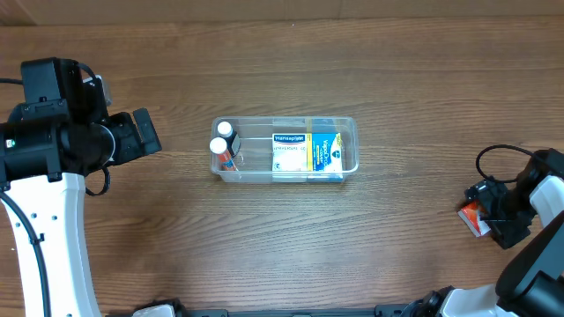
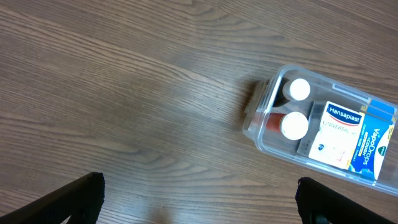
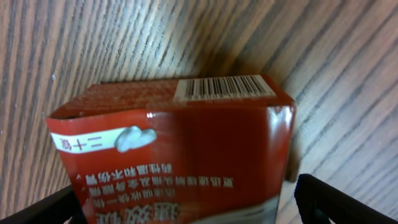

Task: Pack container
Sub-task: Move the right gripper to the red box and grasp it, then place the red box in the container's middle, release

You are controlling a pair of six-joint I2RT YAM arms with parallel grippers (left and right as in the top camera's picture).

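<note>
The clear plastic container (image 1: 264,121) lies in the middle of the table and also shows in the left wrist view (image 2: 256,124). It holds two white-capped bottles (image 1: 218,146), a white-and-blue plaster box (image 1: 289,151) and a blue-and-yellow box (image 1: 324,151). My left gripper (image 2: 199,186) is open and empty over bare wood to the left of the container. A red carton (image 3: 174,143) with a barcode lies on the table at the far right (image 1: 473,218). My right gripper (image 3: 186,199) straddles it, open, with a narrow gap at its right finger.
The wooden table (image 1: 282,246) surrounds the container on all sides. The left arm's body (image 1: 62,132) stands at the far left. A black cable (image 1: 498,154) loops above the right arm.
</note>
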